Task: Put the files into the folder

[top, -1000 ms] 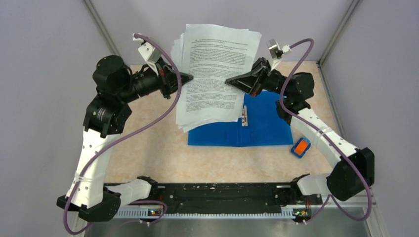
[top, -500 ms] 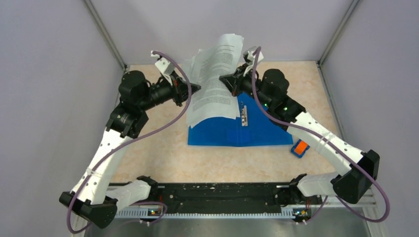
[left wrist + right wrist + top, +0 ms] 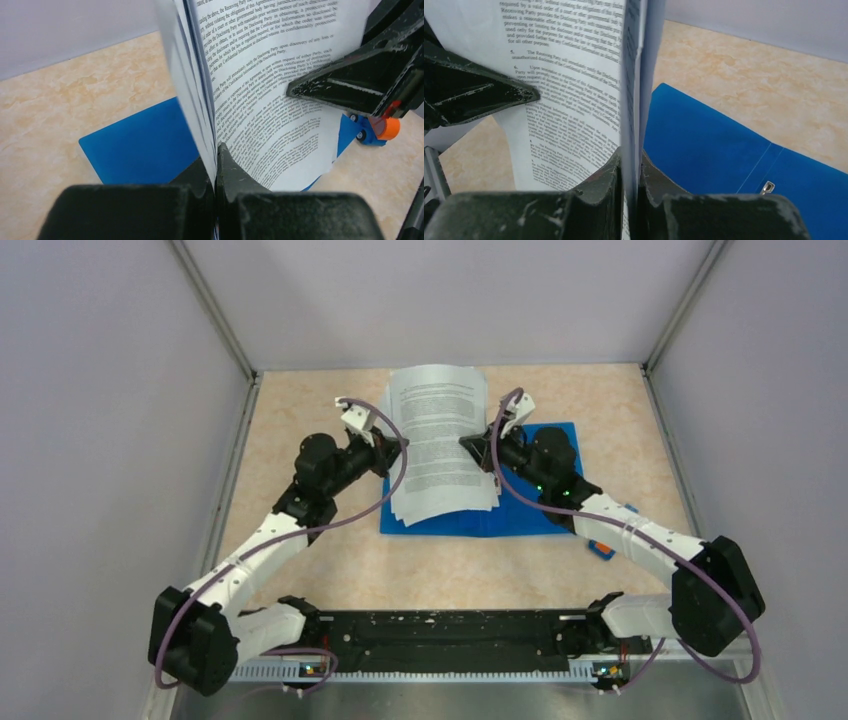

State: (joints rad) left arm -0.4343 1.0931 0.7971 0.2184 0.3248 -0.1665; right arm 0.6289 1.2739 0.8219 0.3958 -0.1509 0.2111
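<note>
We hold the files point(image 3: 440, 445), one loose stack, tilted above the left half of the open blue folder point(image 3: 548, 512). The near edge droops toward the folder, though we cannot tell whether it touches. The left gripper point(image 3: 400, 445) and right gripper point(image 3: 466, 444) each pinch a side edge of the paper. The sheets are fanned, so if one side lets go first we judge they could slide apart and spill past the folder's edge. We count one folder, two grippers and one orange-and-blue object point(image 3: 601, 548); the sheets are too many to count.
</note>
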